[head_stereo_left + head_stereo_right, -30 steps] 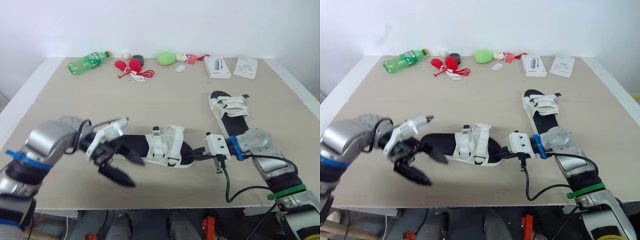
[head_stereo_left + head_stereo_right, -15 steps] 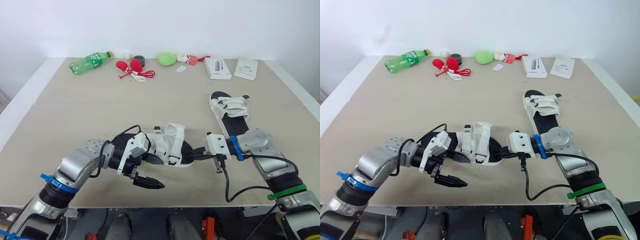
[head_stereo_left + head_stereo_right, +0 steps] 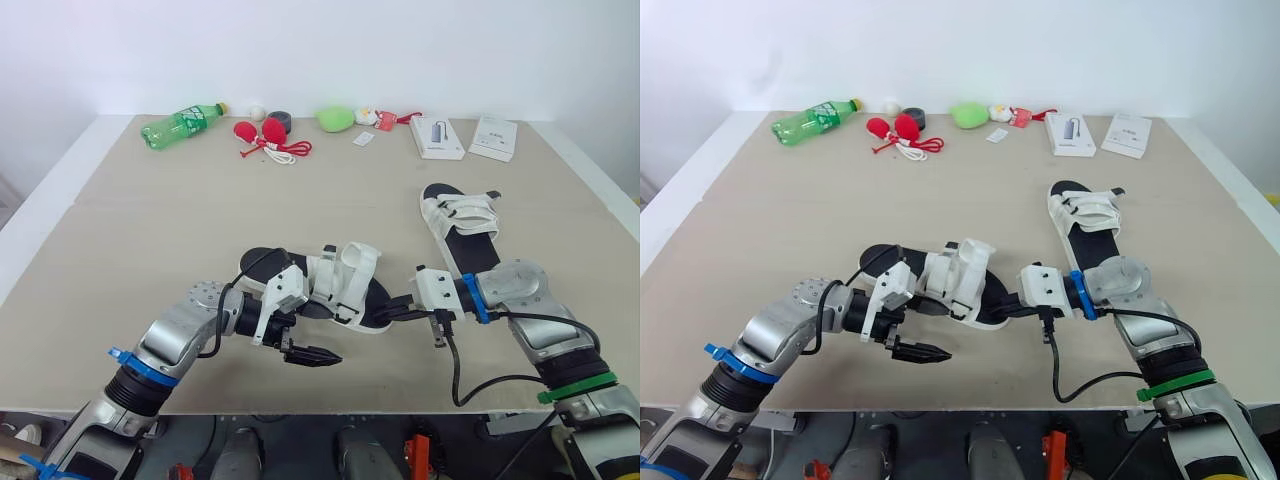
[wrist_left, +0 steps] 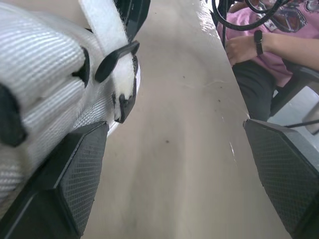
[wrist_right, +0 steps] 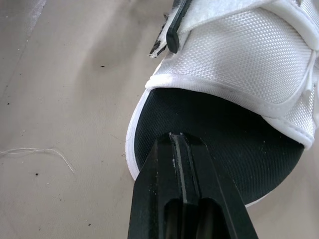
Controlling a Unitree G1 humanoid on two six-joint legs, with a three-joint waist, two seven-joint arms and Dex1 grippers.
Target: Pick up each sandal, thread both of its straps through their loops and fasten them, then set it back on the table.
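The near sandal [image 3: 335, 285], black-soled with white straps, lies mid-table, flat on its sole at a slant with its straps [image 4: 45, 64] on top. My left gripper [image 3: 310, 335] is open at its front side. One finger [image 4: 75, 174] rests against the white straps, and the other finger [image 4: 284, 169] is out over bare table. My right gripper [image 3: 395, 305] is shut, its tips [image 5: 175, 142] on the black footbed at the toe end. The second sandal [image 3: 458, 225] lies flat to the right, further back.
Along the table's [image 3: 200, 220] far edge lie a green bottle [image 3: 180, 122], red items [image 3: 258, 132], a black roll [image 3: 278, 120], a green object [image 3: 333, 118], a white box [image 3: 435, 135] and a leaflet [image 3: 492, 135]. A person's hand [image 4: 244, 47] shows past the table edge.
My left gripper has swung right, from beside the heel to the sandal's strap side. The near sandal has turned to a slant, its heel end swung back. The right gripper has stayed put.
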